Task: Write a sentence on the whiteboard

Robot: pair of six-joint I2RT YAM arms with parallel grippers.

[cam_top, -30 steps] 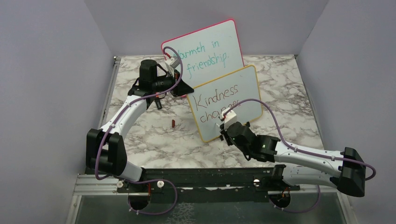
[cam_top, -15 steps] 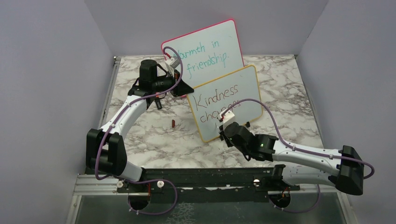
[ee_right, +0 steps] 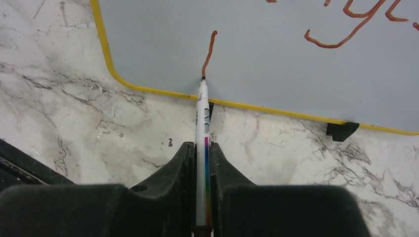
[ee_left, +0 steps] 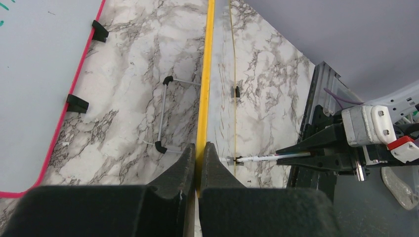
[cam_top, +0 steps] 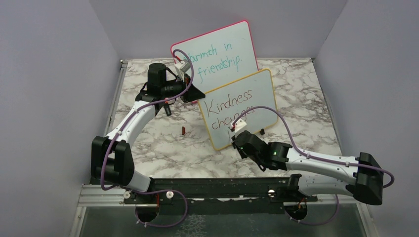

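The whiteboard [cam_top: 262, 98] stands propped up near the middle of the table [cam_top: 306, 94], just in front of the pink board [cam_top: 217, 49], which it partly covers in the top view. We judge that it is set at that slant so its face meets the right arm. The left gripper [ee_left: 198, 148] is clamped on the yellow frame near the whiteboard's upper left corner, one finger on each side, most likely to brace it against the push of writing. The right gripper [ee_right: 201, 148] is closed around the pen [ee_right: 202, 111], which lies along the slot between the fingers, so the tip points straight ahead at the whiteboard. The sentence [cam_top: 230, 106] shows "Kindness" and a second line below it, partly hidden by the right arm. The pen tip touches the lower end of a short stroke [ee_right: 209, 52] near the bottom edge; we take this for the start of a third line. A small red thing [cam_top: 183, 130], perhaps the cap, lies on the table to the left.
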